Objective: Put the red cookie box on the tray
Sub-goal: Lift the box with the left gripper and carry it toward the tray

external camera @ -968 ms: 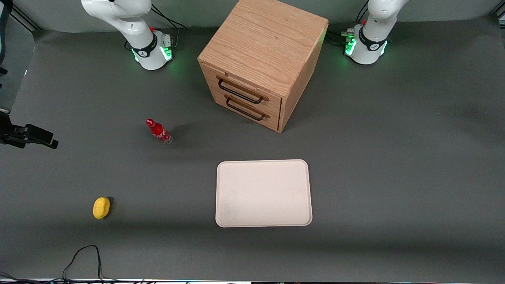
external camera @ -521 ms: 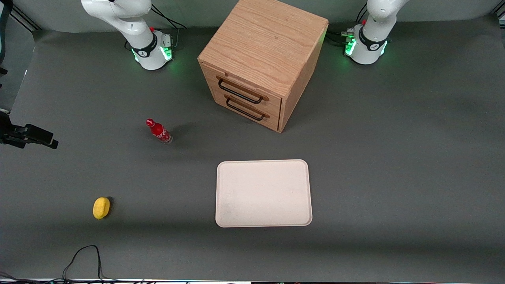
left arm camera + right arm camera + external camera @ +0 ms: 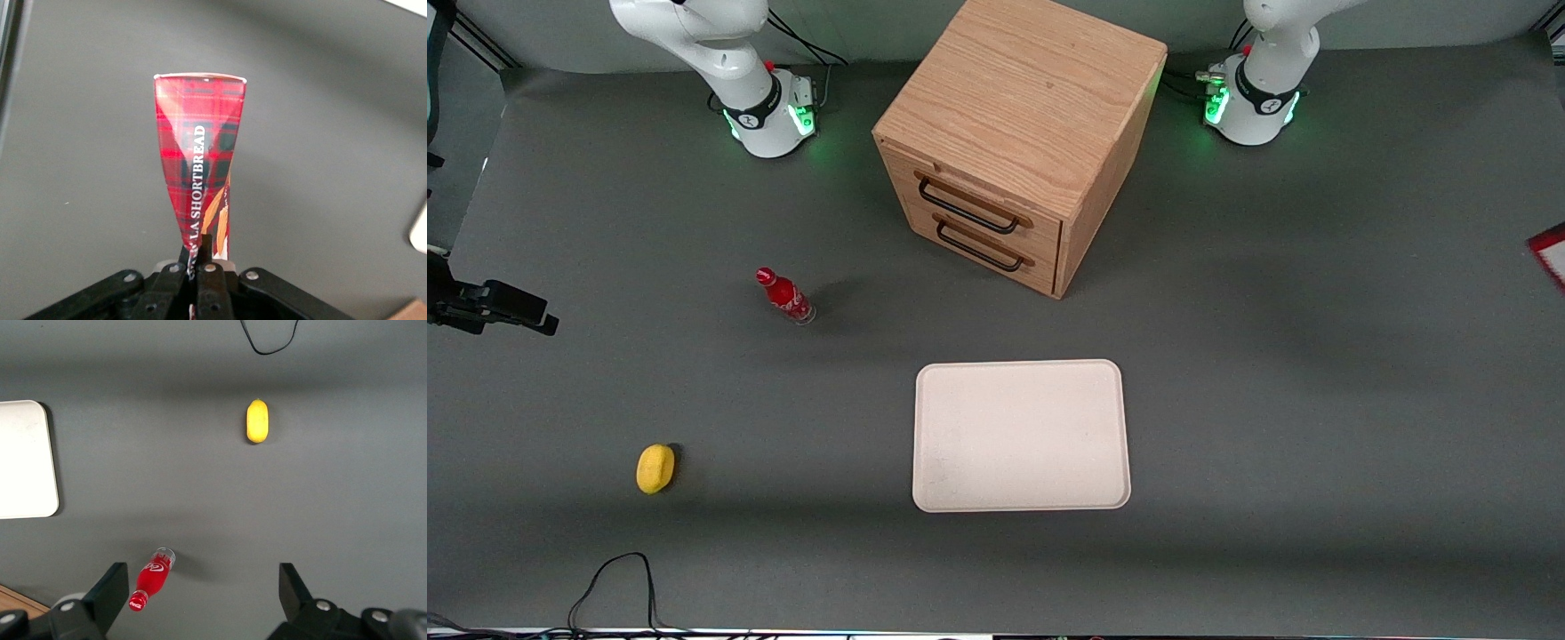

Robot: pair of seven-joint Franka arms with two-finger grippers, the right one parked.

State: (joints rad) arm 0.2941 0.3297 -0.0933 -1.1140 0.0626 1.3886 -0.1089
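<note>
Lab (robot bases [image 3: 769,111] on matted table [image 3: 1316,400])

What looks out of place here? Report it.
Nothing is spilled or damaged. The cookie box hangs from the gripper, jaws shut on one end, and shows only as a corner at the working arm's end of the table. The tray is bare. The bottle stands upright.

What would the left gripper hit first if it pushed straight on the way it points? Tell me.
Probably bare table. The gripper, jaws shut on the red cookie box, points down at grey surface only; depth is unclear.
</note>
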